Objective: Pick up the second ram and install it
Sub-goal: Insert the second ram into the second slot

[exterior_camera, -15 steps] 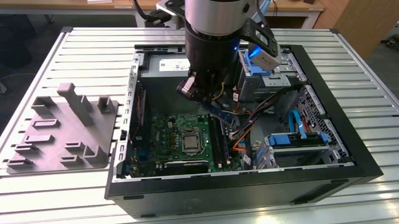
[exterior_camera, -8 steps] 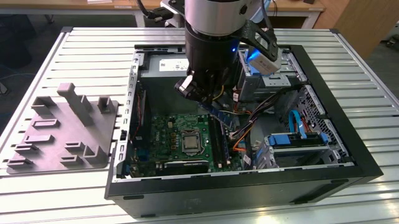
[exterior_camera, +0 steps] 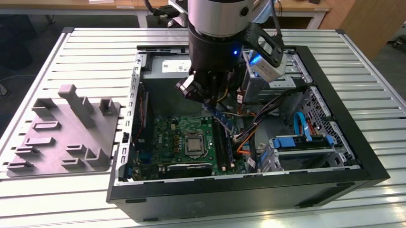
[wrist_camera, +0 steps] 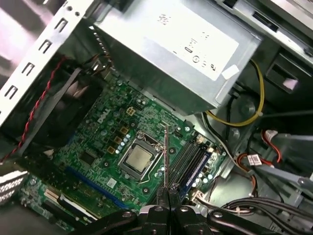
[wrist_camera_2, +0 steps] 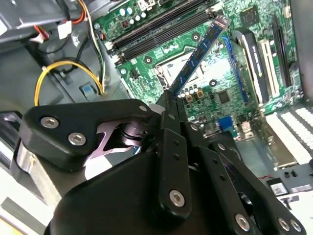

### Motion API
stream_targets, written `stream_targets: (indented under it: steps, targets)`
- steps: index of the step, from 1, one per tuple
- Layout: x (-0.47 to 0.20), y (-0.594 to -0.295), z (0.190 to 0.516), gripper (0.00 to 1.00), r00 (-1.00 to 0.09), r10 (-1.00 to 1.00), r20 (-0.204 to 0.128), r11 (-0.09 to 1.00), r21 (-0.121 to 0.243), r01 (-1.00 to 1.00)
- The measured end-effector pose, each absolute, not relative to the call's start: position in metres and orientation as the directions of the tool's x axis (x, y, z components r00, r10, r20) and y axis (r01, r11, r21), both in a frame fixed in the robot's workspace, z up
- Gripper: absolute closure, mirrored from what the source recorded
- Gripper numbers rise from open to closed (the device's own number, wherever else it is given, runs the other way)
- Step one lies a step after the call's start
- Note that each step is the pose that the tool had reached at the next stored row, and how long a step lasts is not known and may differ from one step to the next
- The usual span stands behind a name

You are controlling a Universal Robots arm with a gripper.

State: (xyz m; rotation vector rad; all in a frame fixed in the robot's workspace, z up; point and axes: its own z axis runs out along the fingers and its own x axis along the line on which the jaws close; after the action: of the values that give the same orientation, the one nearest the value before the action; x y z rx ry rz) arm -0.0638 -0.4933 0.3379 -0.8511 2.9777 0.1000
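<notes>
The second ram [wrist_camera_2: 198, 54] is held at one end by the gripper [wrist_camera_2: 170, 100], whose jaws are pressed against its two flat faces. The rest of the stick projects freely beyond the fingertips. In the exterior view, the second ram [exterior_camera: 223, 122] is recorded as a slanted bluish strip just below the gripper [exterior_camera: 209, 95]. It sits at the centre of the frame, inside the open computer case [exterior_camera: 254, 190].

In the first wrist view the second ram [wrist_camera: 166, 156] is presented edge-on. It is held over the motherboard [wrist_camera: 93, 142], between the processor socket [wrist_camera: 137, 159] and the memory slots [wrist_camera: 193, 164]. No contact with either can be confirmed.

The pick-up is judged complete. Installation is judged not done, since the stick is carried tilted above the board and is not seated in any slot. Whether another stick already occupies a slot cannot be told.

A grey fixture plate [exterior_camera: 63, 128] is noted at the exterior view's left, on the slatted table [exterior_camera: 95, 42], well apart from the gripper.
</notes>
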Motion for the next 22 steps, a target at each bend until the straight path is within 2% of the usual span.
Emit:
stream_targets:
  steps: [22]
  targets:
    - [-0.0638, -0.4933, 0.3355, 0.88, -0.980, -0.189, -0.059, 0.980, 0.050, -0.192]
